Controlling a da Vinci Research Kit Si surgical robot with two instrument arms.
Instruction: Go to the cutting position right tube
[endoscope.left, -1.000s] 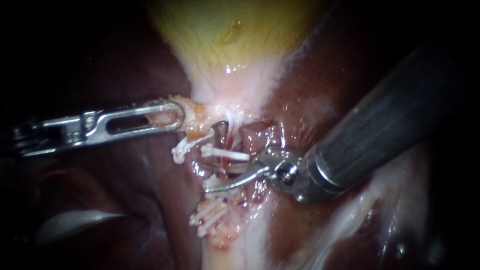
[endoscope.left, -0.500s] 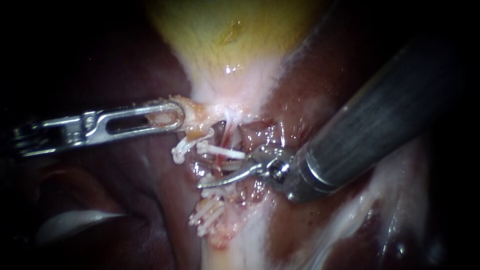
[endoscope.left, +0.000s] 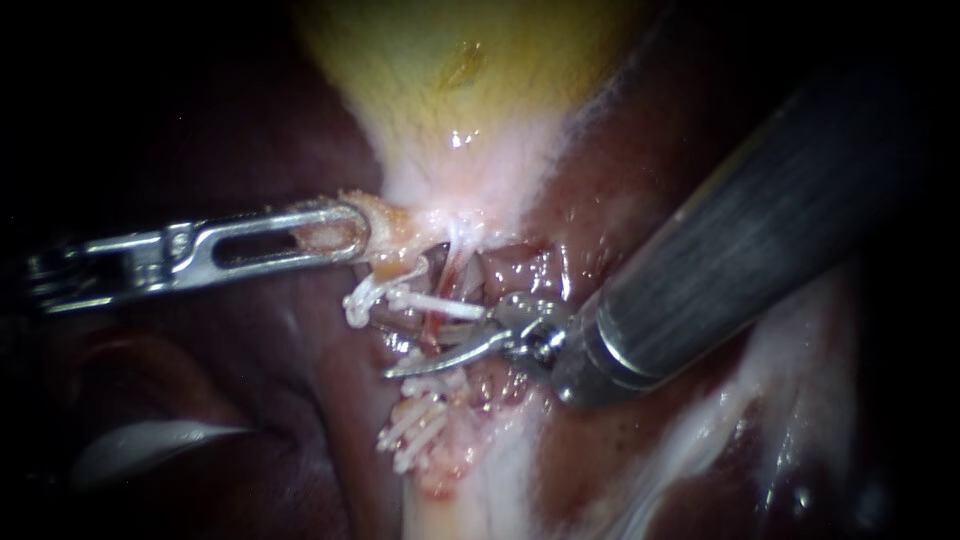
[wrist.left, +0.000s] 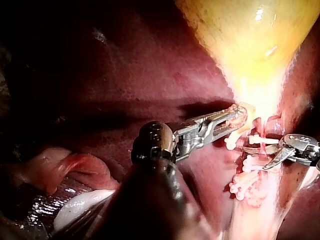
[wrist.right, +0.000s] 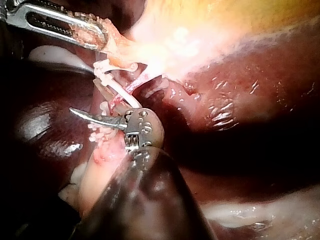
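My slotted steel left instrument is clamping pale tissue at the yellow gallbladder's near end. My curved-bladed right instrument, blades narrowly parted, is straddling the thin red right tube.

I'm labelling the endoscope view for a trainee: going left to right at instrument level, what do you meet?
The left instrument, jaws shut on tissue → right instrument, jaws open → its shaft. The clips and tube overlap those open jaws, so they are left out.
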